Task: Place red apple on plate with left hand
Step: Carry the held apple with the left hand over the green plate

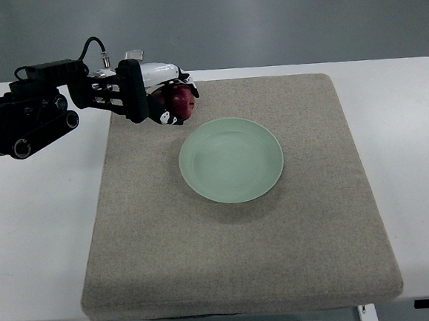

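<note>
Fingers of the left hand (166,99), whose arm enters over the desk's (33,219) left edge, are clamped around the red apple (181,102), holding it near the far left corner of the grey mat (236,248), just beside the empty green plate (231,160).

no readable text, labels, brands or numbers anywhere

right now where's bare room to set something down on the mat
The plate is empty. The mat is bare along its near edge and right of the plate. It is crowded only at the far left corner, where the left hand holds the red apple.
</note>
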`<state>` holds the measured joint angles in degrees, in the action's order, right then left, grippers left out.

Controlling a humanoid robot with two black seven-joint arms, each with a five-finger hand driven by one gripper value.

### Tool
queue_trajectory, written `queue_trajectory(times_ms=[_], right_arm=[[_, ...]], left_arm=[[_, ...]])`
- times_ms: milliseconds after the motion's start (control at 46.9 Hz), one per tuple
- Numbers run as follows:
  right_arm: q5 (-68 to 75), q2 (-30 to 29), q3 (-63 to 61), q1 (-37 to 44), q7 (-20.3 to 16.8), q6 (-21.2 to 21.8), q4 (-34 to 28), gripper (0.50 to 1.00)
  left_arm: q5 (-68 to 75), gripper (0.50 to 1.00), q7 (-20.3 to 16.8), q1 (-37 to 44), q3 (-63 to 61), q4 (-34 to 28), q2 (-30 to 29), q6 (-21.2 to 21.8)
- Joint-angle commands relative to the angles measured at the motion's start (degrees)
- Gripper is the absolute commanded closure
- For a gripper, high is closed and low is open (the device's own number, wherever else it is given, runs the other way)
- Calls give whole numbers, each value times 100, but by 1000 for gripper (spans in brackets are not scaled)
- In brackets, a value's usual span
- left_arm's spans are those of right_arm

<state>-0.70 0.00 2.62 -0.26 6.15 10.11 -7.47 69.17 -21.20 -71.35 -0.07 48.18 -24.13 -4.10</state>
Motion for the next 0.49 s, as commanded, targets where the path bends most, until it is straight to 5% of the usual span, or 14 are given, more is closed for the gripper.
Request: queue_trajectory(times_ms=[0, 469], right_arm=[[0, 0, 2, 0, 0, 0, 0, 536], [0, 0, -7, 0, 0, 0, 0, 536]], left_arm=[[9, 928, 1, -11, 138, 253, -22, -3], [62, 909, -16, 130, 209, 1141, 13, -20]])
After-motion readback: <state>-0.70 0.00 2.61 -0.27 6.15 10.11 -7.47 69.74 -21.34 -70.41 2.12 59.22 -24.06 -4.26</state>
